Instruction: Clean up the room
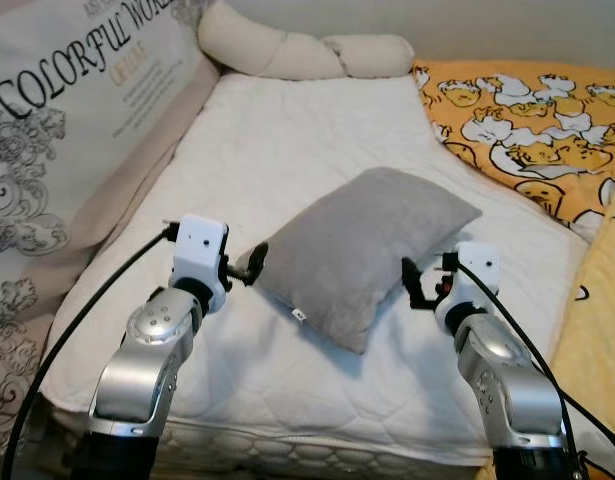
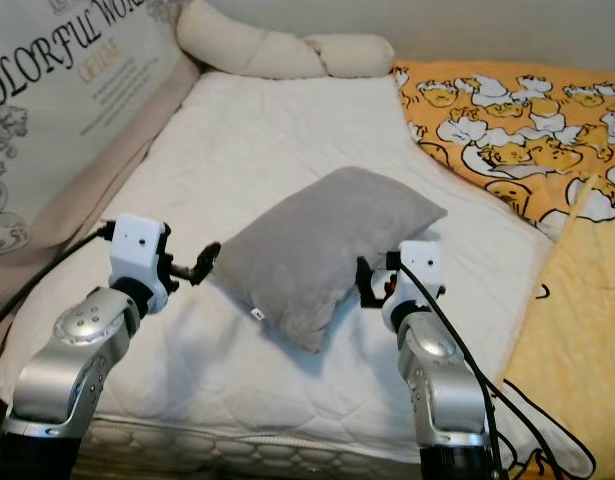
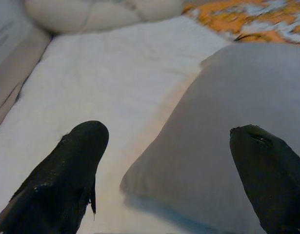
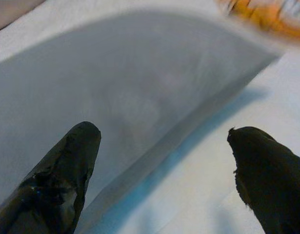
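Grey pillow (image 1: 362,250) lies on white bed (image 1: 287,130). Left gripper (image 3: 171,170) spread wide at pillow's left edge; right gripper (image 4: 176,165) spread wide at its right edge. Neither pinching it.

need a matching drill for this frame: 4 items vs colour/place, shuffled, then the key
1. pillow
2. blanket
3. long cushion
4. left gripper

A. cream, at the head of the mattress
B. open, at the pillow's left edge
C. grey, mid-mattress between both grippers
D. orange with a cartoon print, on the robot's right

Pairs: 1-C, 2-D, 3-A, 4-B
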Available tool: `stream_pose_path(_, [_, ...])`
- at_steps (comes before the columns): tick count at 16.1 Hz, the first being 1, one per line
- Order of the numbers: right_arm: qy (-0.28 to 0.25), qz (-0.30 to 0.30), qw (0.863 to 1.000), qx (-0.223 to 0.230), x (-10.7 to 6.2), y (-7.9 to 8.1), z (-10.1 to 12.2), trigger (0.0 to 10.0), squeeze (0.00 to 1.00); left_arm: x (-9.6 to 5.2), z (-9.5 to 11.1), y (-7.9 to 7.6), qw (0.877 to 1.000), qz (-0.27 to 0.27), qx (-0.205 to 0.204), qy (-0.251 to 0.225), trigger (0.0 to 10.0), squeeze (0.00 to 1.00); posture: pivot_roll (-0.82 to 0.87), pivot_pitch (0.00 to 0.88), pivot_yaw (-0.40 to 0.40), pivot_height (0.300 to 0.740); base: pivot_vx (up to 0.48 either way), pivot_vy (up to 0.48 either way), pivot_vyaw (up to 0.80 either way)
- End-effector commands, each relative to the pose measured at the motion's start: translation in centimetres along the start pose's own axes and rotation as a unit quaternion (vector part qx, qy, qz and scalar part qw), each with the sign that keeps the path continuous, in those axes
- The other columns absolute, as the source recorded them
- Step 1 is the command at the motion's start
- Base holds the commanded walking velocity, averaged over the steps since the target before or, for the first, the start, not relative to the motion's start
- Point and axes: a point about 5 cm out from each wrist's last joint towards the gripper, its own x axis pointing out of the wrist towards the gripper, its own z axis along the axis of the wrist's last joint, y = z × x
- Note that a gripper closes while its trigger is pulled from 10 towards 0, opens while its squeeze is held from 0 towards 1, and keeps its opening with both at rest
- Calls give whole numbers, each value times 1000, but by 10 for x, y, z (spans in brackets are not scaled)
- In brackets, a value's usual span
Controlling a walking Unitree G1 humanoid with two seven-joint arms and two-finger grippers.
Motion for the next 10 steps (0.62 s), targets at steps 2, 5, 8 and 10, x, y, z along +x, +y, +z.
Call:
stream_pose_path(2, [53, 54, 997, 23, 5, 10, -1, 10000, 0, 3, 4, -1, 999, -23, 22, -8, 10000, 0, -31, 0, 37, 740, 0, 0, 0])
stream_pose_path(5, [57, 164, 985, -17, 13, 45, 13, 10000, 0, 4, 0, -6, 998, -52, 34, 2, 10000, 0, -25, 0, 32, 740, 0, 0, 0])
stream_pose_path(8, [131, 183, 973, -59, 15, 62, 6, 10000, 0, 1, -2, -5, 997, -63, 36, 6, 10000, 0, -18, 0, 24, 740, 0, 0, 0])
stream_pose_path(10, [162, 120, 979, -42, 25, 58, 1, 10000, 0, 0, -3, -3, 997, -65, 40, 6, 10000, 0, -6, 0, 15, 740, 0, 0, 0])
